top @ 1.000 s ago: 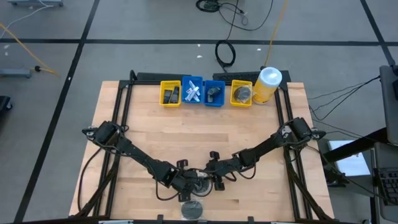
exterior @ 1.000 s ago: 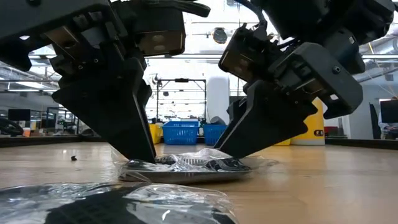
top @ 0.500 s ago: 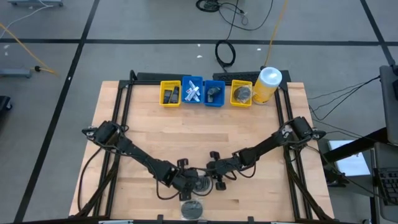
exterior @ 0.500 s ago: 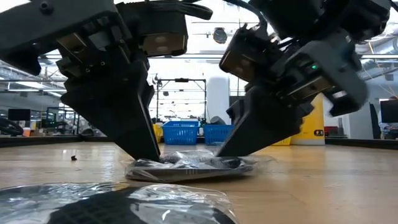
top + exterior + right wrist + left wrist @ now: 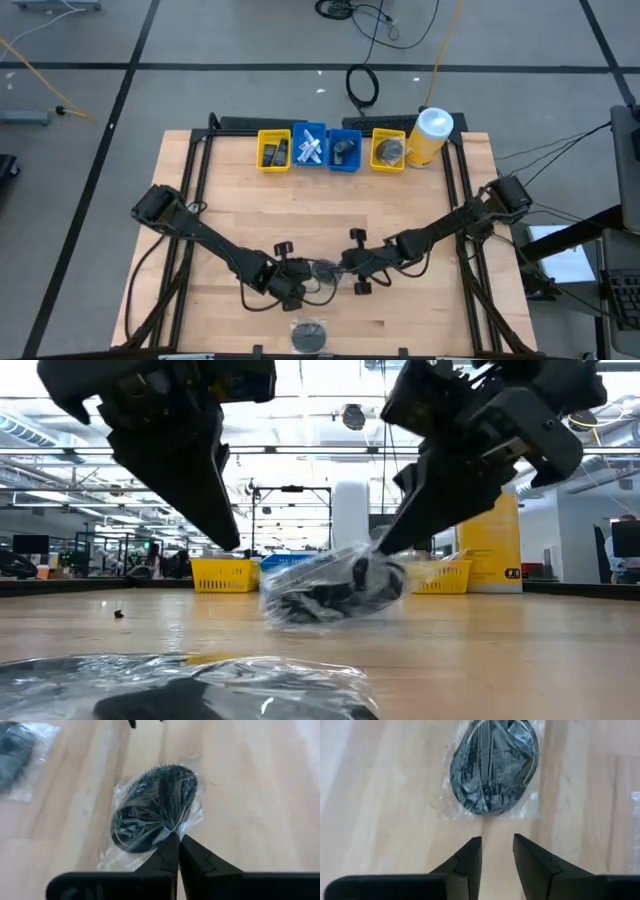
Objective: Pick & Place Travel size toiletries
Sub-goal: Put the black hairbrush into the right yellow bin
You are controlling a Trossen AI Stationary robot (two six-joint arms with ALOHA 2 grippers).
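A dark grey round mesh puff in a clear bag [image 5: 330, 588] hangs above the table's near middle, also seen in the high view [image 5: 320, 268]. My right gripper [image 5: 177, 837] is shut on its bag. Just to its left, my left gripper [image 5: 497, 840] hovers open above the wood, touching nothing [image 5: 290, 287]. A second bagged puff [image 5: 308, 335] lies flat by the near edge, and shows ahead of the left fingers [image 5: 492, 770]. Other toiletries sit in the bins at the far side. My right gripper pinches the clear bag's edge [image 5: 181, 822] between its two shut fingers, at the puff's right side. The fingers slant down from the table's right. The bagged puff hangs tilted below the fingertips [image 5: 385, 545], lifted clear of the table.
Along the far edge stand a yellow bin [image 5: 273, 150], two blue bins [image 5: 308, 148] [image 5: 345, 150], another yellow bin [image 5: 388, 152] and a big yellow canister with a white lid [image 5: 430, 135]. Bare wood [image 5: 300, 220] lies between them and the grippers.
My right gripper has shut on the bag and gone up and a little toward the far edge, lifting the puff off the table; it now hangs tilted. My left gripper has risen off the bag, away from the table.
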